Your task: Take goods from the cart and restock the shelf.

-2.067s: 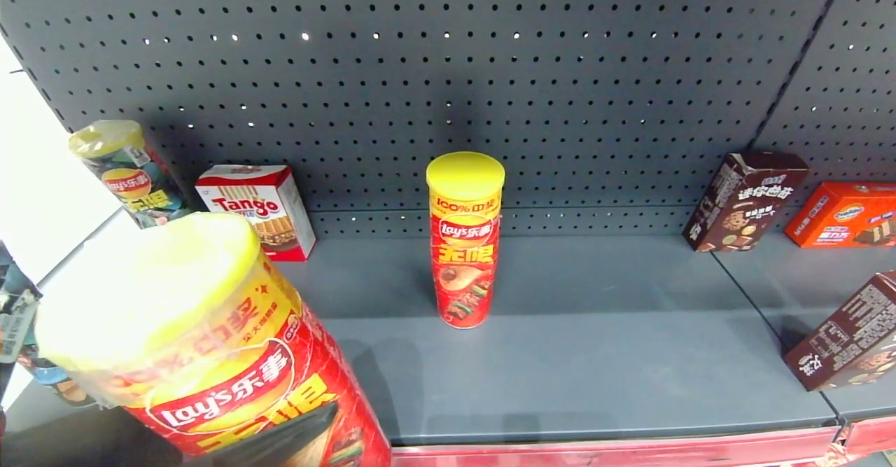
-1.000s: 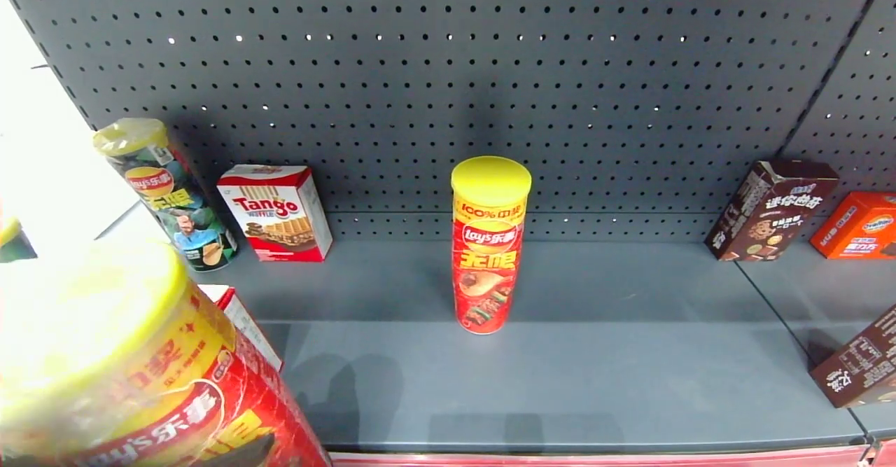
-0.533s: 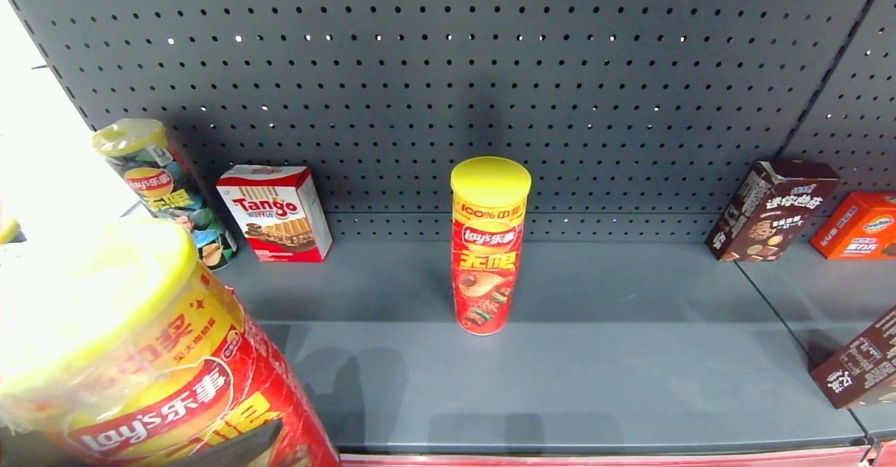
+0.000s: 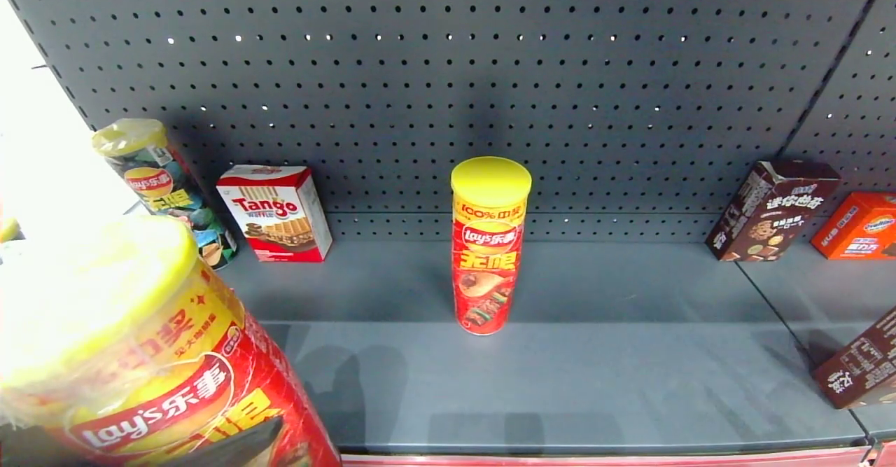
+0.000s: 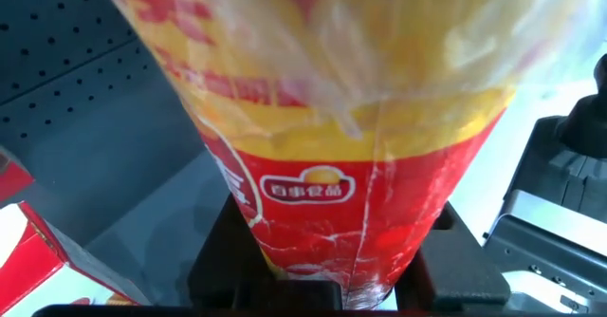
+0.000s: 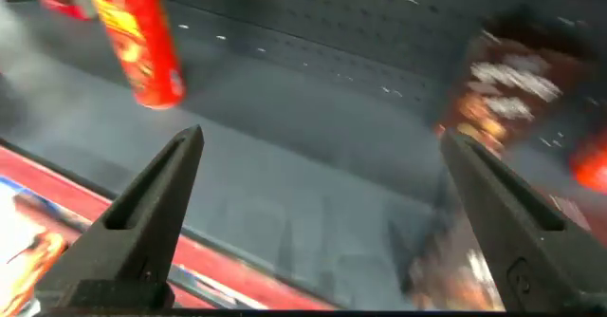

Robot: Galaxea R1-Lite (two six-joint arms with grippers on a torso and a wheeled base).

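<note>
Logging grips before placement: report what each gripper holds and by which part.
Left gripper clamps the red chips can around its lower body, lid end free. Right gripper is open, holding nothing.

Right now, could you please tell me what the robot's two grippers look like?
The right gripper has two matte dark-grey fingers, flat-faced and tapering to blunt wedge tips. The left gripper is black, with blocky, square-edged parts.
</note>
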